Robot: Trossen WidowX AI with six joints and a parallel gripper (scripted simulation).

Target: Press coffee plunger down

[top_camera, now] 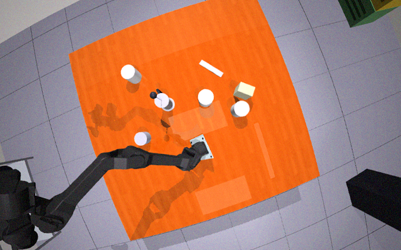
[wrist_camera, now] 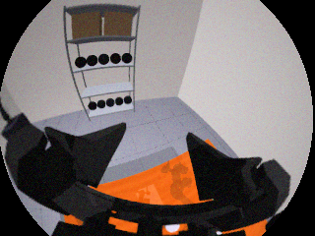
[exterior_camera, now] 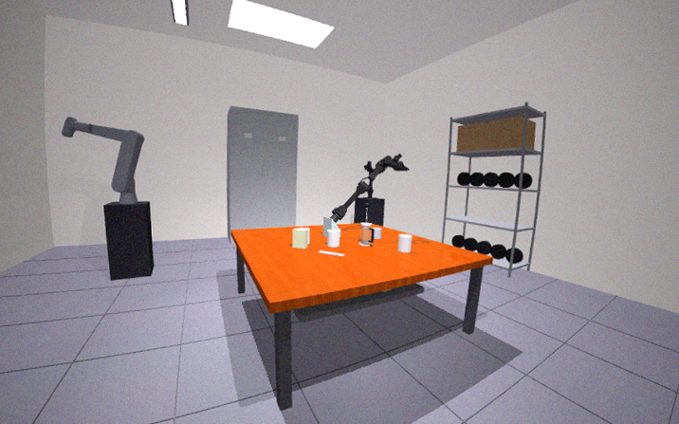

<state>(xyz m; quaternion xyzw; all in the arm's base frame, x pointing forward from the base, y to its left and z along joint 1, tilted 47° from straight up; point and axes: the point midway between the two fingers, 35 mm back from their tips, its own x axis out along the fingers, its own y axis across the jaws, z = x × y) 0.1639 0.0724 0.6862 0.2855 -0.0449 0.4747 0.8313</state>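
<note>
Orange wood fills the top view: a square surface (top_camera: pixel 187 42) on grey tile, a metal shelf unit (exterior_camera: pixel 492 192) against the wall. The coffee press (top_camera: pixel 163 101) stands upright left of centre, its dark plunger knob (top_camera: pixel 153 95) raised, with white cylinders (top_camera: pixel 205 97) scattered around it and a cream box (top_camera: pixel 244 90) further off. The black arm stands on a small grey plate on the table and reaches out toward the lower left corner, and its gripper (top_camera: pixel 202 147) hangs well apart from the press. From the wrist view the fingers are spread wide, nothing between them, pointing out across the surface edge toward the shelves.
</note>
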